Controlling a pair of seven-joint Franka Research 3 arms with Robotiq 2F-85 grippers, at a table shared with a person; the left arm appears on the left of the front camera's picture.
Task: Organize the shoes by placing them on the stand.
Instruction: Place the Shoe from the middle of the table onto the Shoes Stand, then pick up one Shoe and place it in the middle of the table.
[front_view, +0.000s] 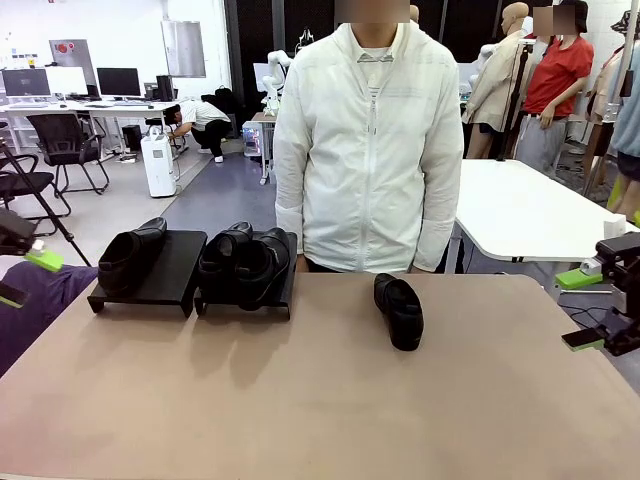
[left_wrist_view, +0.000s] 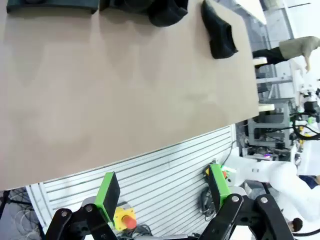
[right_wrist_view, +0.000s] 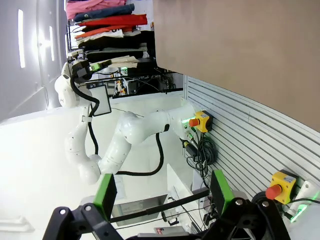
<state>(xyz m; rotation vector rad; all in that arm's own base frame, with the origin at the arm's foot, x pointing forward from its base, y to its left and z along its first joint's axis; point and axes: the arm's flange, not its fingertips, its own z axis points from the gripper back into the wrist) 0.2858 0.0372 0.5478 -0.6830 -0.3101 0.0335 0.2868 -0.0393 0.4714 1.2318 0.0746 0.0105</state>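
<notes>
The loose shoe (front_view: 398, 310) lies on the tan table (front_view: 300, 400) right of centre, well apart from the right gripper (front_view: 585, 310), which hangs open and empty off the table's right edge. It is farther still from the left gripper (front_view: 25, 277), likewise open and empty at the left edge. It is a black, slightly glossy slip-on, matching the single shoe (front_view: 130, 258) on the left rack (front_view: 172, 268) and the pair (front_view: 243, 262) crowded on the right rack (front_view: 240, 304); both racks are low, matte-black, flat-topped platforms on short side legs, side by side at the far edge.
</notes>
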